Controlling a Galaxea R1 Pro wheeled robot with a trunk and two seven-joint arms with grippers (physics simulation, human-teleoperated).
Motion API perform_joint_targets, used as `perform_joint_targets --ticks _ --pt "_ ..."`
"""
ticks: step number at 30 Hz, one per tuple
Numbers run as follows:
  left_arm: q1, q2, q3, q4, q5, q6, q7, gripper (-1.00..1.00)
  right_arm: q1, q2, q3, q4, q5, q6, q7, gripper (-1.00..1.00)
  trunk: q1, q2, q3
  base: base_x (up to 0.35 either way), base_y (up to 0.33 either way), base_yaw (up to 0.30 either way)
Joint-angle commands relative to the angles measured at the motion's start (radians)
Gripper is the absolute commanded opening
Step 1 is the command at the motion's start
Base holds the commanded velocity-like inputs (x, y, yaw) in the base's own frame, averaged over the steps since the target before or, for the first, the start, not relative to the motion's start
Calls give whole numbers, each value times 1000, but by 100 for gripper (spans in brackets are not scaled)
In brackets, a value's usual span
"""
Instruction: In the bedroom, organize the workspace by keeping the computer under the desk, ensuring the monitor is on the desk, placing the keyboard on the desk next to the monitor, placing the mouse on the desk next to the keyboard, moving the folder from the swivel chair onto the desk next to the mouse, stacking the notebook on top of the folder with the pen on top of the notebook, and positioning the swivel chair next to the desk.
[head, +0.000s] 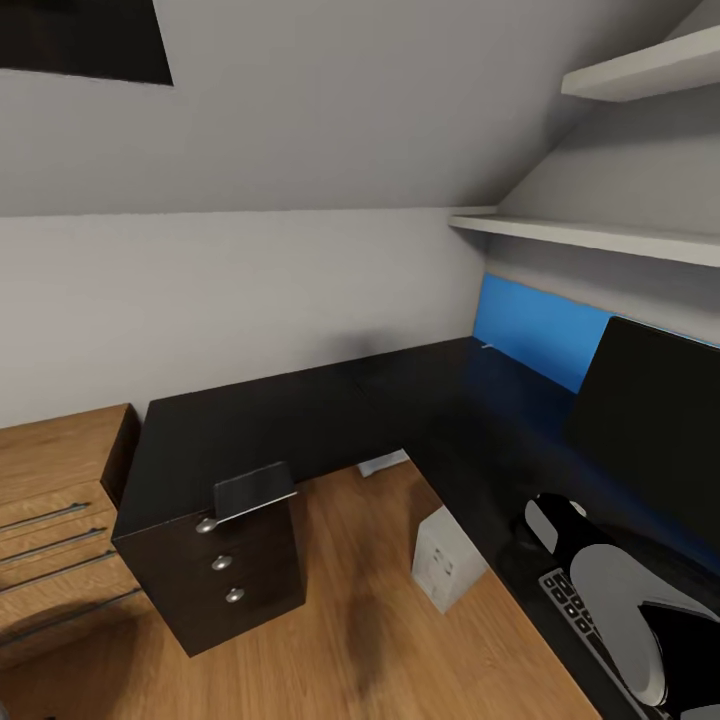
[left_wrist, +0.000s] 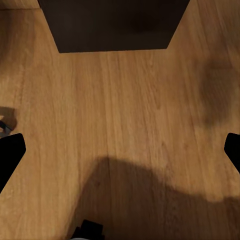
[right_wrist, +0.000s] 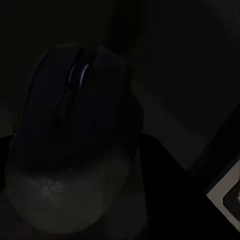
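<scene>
You are on the mouse step. In the right wrist view the mouse (right_wrist: 75, 140) sits directly ahead of your right jaws (right_wrist: 100, 165), very close, with its scroll wheel turned away from them; the picture is too dark to say whether the jaws are open, closed, or already on it. A pale corner of the keyboard (right_wrist: 227, 192) shows just off to one side of the jaws, so the mouse is close to where it belongs. From the head camera, your right arm reaches over the black table (head: 300, 420), the keyboard (head: 575, 610) lies just beside it, and the monitor (head: 650, 430) stands behind on the table. The computer (head: 445, 560) stands on the floor, tucked under the table edge.

Your left jaws (left_wrist: 120, 150) are spread wide and empty, hanging over bare wooden floor (left_wrist: 130, 110), with the dark drawer unit (left_wrist: 115, 25) well ahead of them.

Judging from this, the next move calls for confirming the mouse rests next to the keyboard, then freeing the right jaws and going for the folder.

No brand, label or legible writing appears anywhere.
</scene>
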Motion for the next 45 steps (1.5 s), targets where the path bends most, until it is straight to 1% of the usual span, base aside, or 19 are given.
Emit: perform_joint_targets --ticks 1,16,17,18,41,42,45 --pt "0 -1 1 -1 7 -1 -2 100 0 0 0 -2 -14 2 -10 -100 0 -1 -1 0 0 0" --pt "0 -1 1 -1 6 -1 -2 100 0 1 1 -2 -13 2 -10 -100 0 -1 -1 0 0 0" --pt "0 -1 1 -1 6 -1 -2 100 0 1 2 -2 -13 2 -10 100 0 -1 -1 0 0 0" --pt "0 -1 1 -1 6 -1 -2 100 0 1 2 -2 -13 2 -10 100 0 -1 -1 0 0 0" --pt "0 -2 -1 0 5 -1 -2 100 0 1 2 -7 -16 1 -4 100 -88 160 71 0 0 0" --pt "0 -2 -1 0 5 -1 -2 100 0 2 2 -7 -16 1 -5 100 -92 167 74 0 0 0" --pt "0 -2 -1 0 5 -1 -2 100 0 18 4 -10 -16 -1 -5 100 -103 188 84 0 0 0"
